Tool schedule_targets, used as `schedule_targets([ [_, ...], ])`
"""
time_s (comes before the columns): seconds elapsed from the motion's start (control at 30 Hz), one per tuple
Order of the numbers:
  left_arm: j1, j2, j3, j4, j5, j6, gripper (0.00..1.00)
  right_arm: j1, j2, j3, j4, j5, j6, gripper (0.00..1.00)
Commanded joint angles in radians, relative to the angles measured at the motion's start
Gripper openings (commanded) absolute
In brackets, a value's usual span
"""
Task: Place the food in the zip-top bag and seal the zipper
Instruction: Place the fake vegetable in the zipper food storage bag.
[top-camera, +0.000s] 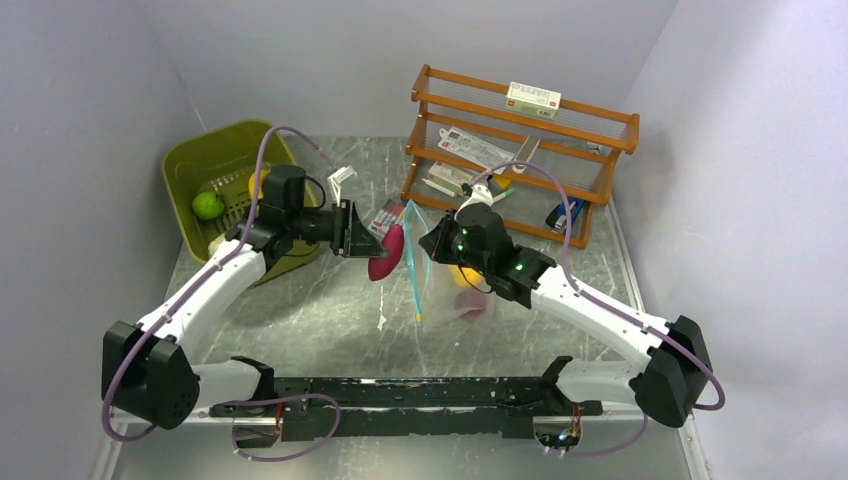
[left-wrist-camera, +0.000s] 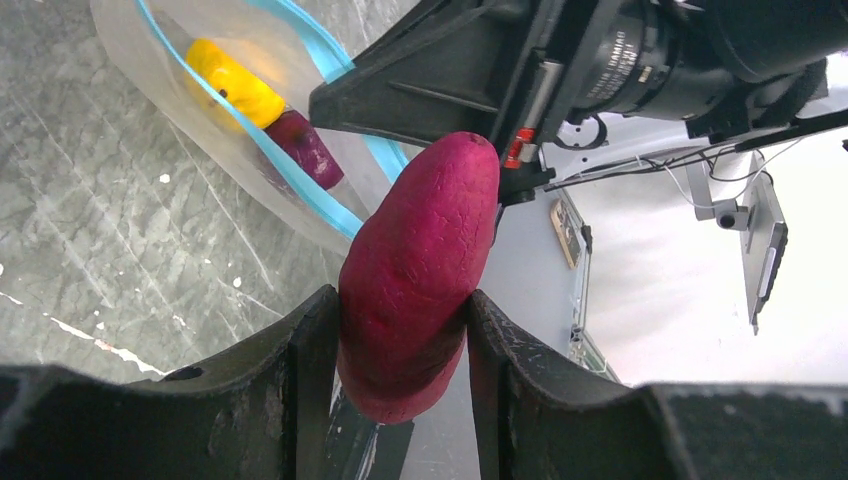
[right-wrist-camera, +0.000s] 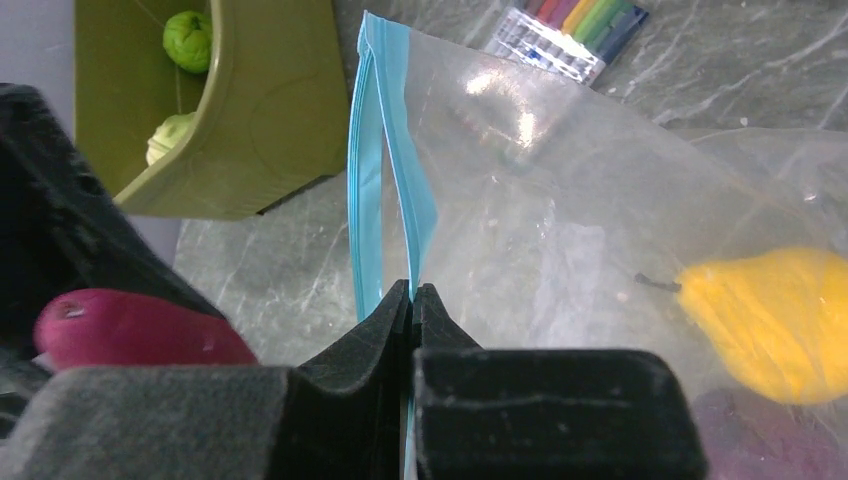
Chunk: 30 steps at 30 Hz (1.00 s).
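Note:
My left gripper (left-wrist-camera: 400, 310) is shut on a purple-red food piece (left-wrist-camera: 420, 270), held above the table just left of the bag's mouth (top-camera: 385, 252). My right gripper (right-wrist-camera: 412, 292) is shut on the teal-blue zipper strip (right-wrist-camera: 385, 150) of the clear zip-top bag (right-wrist-camera: 560, 220), one side of the mouth hanging loose. In the top view the bag (top-camera: 445, 285) hangs from my right gripper (top-camera: 432, 240) with its strip (top-camera: 413, 262) facing left. Inside it lie an orange-yellow piece (right-wrist-camera: 775, 320) and a dark purple piece (left-wrist-camera: 300, 148).
An olive-green tub (top-camera: 225, 185) at the back left holds a green round piece (top-camera: 208, 205) and a pale green one (right-wrist-camera: 170, 135). A pack of coloured markers (right-wrist-camera: 570, 35) lies behind the bag. A wooden rack (top-camera: 520, 150) with boxes stands at the back right.

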Motion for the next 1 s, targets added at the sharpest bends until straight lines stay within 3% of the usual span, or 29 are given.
schedule_targets([
  [0.0,-0.025,0.059,0.033,0.037,0.014,-0.019,0.38,0.002,-0.014,0.019,0.073,-0.015,-0.009,0.00],
  [0.23,-0.058,0.132,0.062,0.008,-0.012,-0.006,0.37,0.000,-0.027,0.017,0.086,-0.033,-0.037,0.00],
  [0.6,-0.068,0.110,0.095,0.011,-0.021,-0.038,0.37,0.001,-0.022,0.010,0.088,-0.052,-0.038,0.00],
  [0.73,-0.069,0.070,0.069,0.125,-0.028,-0.135,0.36,0.001,-0.024,0.004,0.095,-0.058,-0.027,0.00],
  [0.83,-0.069,0.043,0.003,0.267,-0.060,-0.293,0.38,0.001,-0.024,-0.001,0.096,-0.053,-0.017,0.00],
  [0.97,-0.069,0.054,-0.051,0.358,-0.084,-0.417,0.33,0.000,-0.021,-0.002,0.091,-0.040,-0.015,0.00],
])
